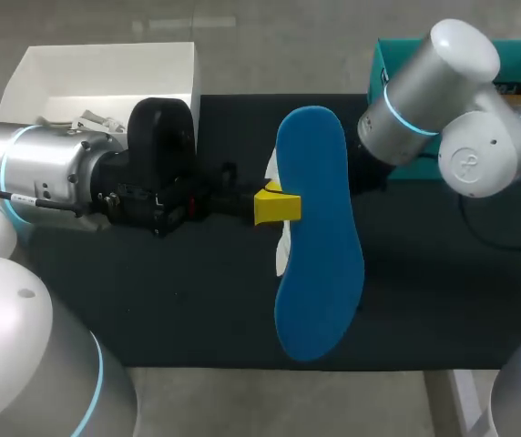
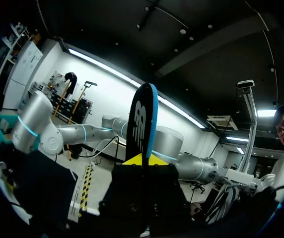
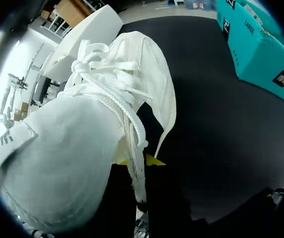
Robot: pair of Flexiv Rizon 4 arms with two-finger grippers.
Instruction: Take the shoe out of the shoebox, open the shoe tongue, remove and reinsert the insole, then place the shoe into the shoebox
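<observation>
Your left jaws are closed on the insole (image 1: 320, 246), the yellow tips pinching one long edge near its middle. It hangs in the air over the bench, blue underside turned up toward the head camera. Your right jaws look closed on the shoe (image 3: 82, 148), with its collar edge running down between the yellow tips. The shoe hides most of the fingers, so treat that as a reading, not a certainty. The shoe is held off the bench directly under the insole, and from above only a white sliver of it shows beside the insole's edge.

Expect the insole to be light, thin and floppy. Pinched at one edge, it will likely bend and swing, so a hold nearer the heel should steer the toe into the shoe better. The shoe's upper looks soft and will probably collapse under pressure. Its laces hang loose and could snag on a fingertip. Hold it at the collar or heel so the mouth is open.

Below lies the bench (image 1: 197, 309) with its dull black mat, which should keep a shoe from sliding. The white shoebox (image 1: 106, 64) sits open at the far left corner, behind your left arm. A teal box (image 3: 261, 49) stands at the far right. Both arms meet at the middle, so working room there is tight.
</observation>
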